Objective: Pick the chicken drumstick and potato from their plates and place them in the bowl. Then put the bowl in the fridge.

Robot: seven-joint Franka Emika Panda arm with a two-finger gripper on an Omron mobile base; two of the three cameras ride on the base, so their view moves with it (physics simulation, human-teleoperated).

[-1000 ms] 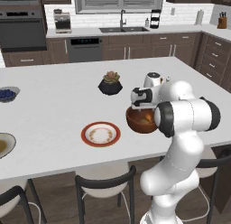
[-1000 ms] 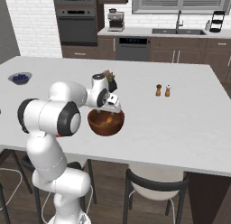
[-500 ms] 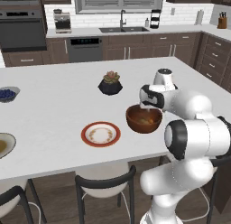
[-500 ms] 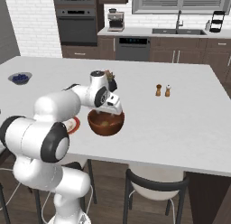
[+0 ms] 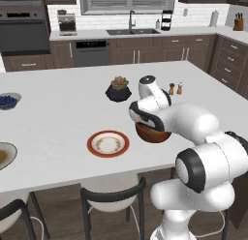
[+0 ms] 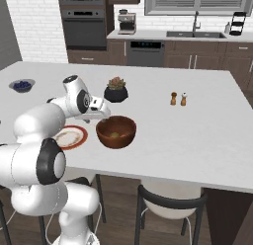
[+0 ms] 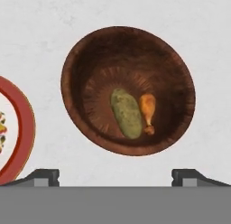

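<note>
one wooden bowl (image 7: 128, 90) is seen from above in the hand view, resting on the white counter (image 7: 49, 20). inside it two items are counted: one potato (image 7: 126, 113) and one chicken drumstick (image 7: 148, 109), lying side by side and just about touching on the bowl floor, the drumstick's thin end pointed toward the bottom of that view. the gripper (image 7: 115, 175) is held above the bowl with its jaws spread fully wide; two fingertips (image 7: 43, 175) are seen far apart at the bottom edge, nothing is gripped between them.

two plates are counted: one white plate with a red rim (image 5: 108, 143) beside the bowl, apart from it, and one grey-olive plate (image 5: 5, 156) at the counter's left edge, cut off by the frame. both are seen without food items on them.

also counted on the counter: one small bowl of blueberries (image 5: 8, 100), one black plant pot (image 5: 118, 89) behind the wooden bowl, two shakers (image 6: 178, 98) standing together. in the right base view the bowl (image 6: 116, 132) is seen just beside the arm's hand, potato faintly visible inside.
</note>
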